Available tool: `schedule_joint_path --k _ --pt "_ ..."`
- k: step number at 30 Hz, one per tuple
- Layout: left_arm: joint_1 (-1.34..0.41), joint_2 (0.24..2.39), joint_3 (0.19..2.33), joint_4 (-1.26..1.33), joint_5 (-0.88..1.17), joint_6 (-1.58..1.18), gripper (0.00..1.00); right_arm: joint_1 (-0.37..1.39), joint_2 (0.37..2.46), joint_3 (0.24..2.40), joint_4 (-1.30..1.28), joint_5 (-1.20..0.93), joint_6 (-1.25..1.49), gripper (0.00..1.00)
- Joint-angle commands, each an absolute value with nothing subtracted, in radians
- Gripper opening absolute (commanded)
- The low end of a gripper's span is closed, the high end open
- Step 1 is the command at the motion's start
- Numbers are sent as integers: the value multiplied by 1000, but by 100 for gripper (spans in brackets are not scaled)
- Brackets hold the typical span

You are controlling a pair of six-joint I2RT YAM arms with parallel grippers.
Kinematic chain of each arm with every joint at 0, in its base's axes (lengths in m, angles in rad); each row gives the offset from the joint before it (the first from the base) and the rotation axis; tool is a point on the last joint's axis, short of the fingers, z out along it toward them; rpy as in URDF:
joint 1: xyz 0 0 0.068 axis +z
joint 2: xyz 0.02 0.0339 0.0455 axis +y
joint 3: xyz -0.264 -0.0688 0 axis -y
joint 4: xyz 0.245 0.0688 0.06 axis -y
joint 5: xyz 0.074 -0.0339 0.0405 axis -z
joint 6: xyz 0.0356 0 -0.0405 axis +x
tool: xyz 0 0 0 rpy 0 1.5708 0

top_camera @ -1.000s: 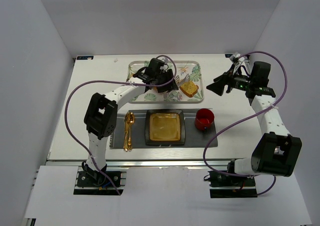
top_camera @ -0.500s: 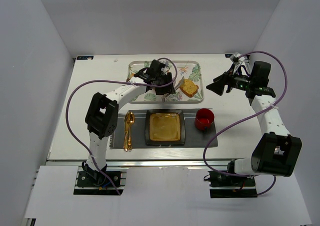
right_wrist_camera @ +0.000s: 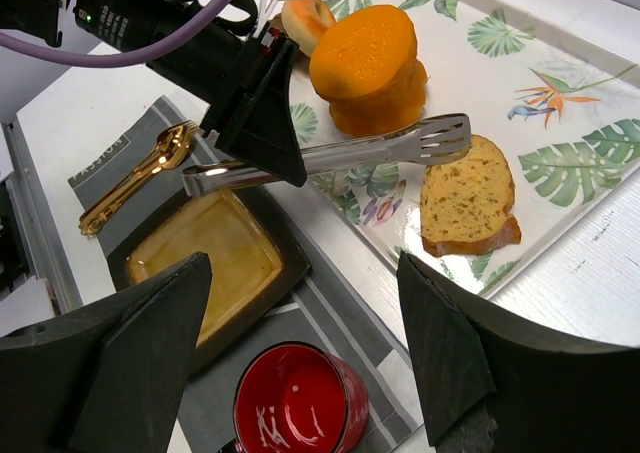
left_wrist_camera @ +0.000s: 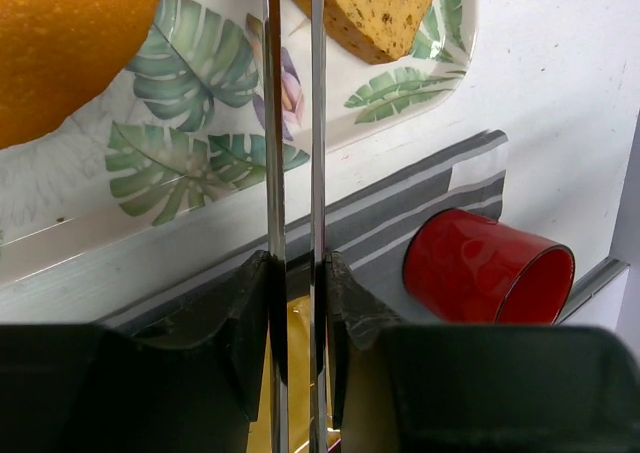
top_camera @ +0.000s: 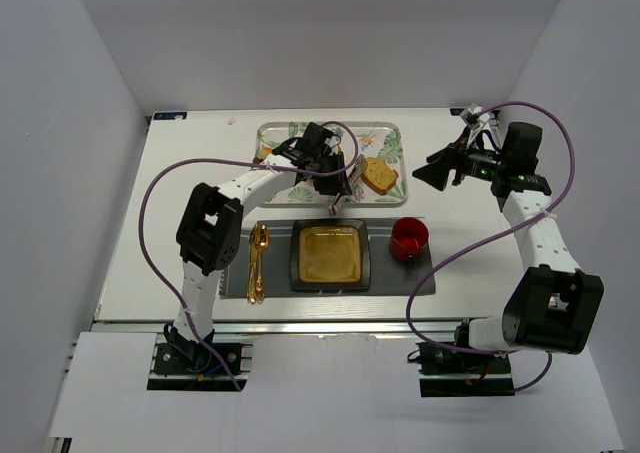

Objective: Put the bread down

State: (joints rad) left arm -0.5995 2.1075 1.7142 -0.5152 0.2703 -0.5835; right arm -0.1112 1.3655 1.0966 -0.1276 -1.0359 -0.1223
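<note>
On the right half of the leaf-printed tray (right_wrist_camera: 560, 63), close to its near corner, the bread (right_wrist_camera: 467, 198) lies flat with its speckled face up and its brown crust turned toward the grey placemat (top_camera: 420, 278). The round orange food (right_wrist_camera: 370, 68) sits just beside it, further into the tray.

The left claw (left_wrist_camera: 295, 273) is squeezed onto a pair of metal tongs (right_wrist_camera: 330, 158), its pads pressing both blades until they run nearly parallel with only a thin slit between them. The tong tips reach the slice's upper edge. Nothing shows between the blades, and whether they touch the crust I cannot tell. The right claw (right_wrist_camera: 300, 268) hangs well off to the side with its fingers spread wide and nothing in them.

The slice looks light and soft – a spongy crumb that would dent or tear under a hard pinch. The crust is probably the firmer part. My judgement is that the blades need to part again and straddle the slice across its thickness, one under the flat face and one over it, near the middle so it does not droop. A gentle squeeze should do – smooth metal on a crumbly face may slip, so a level carry toward the amber plate (top_camera: 330, 255) seems wise.
</note>
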Motion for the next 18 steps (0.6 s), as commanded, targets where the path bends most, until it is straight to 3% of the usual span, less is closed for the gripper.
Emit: schedule_joint_path --k 1,6,9,13,18 --pt "-606 2054 1738 -486 310 -586 21 -117 1348 1091 -91 -1063 -110 80" --pt "-606 1974 1718 -402 354 -630 4 -117 1345 1091 -103 -1065 -120 80" --pt "-606 1886 1695 -380 364 -638 0 -117 1347 1092 -106 -1066 -121 80" --pt "-606 1803 1640 -385 376 -634 0 -117 1347 1095 -117 -1069 -135 80" --pt "-606 1588 1415 -359 377 -643 0 -117 1348 1097 -138 -1069 -155 80"
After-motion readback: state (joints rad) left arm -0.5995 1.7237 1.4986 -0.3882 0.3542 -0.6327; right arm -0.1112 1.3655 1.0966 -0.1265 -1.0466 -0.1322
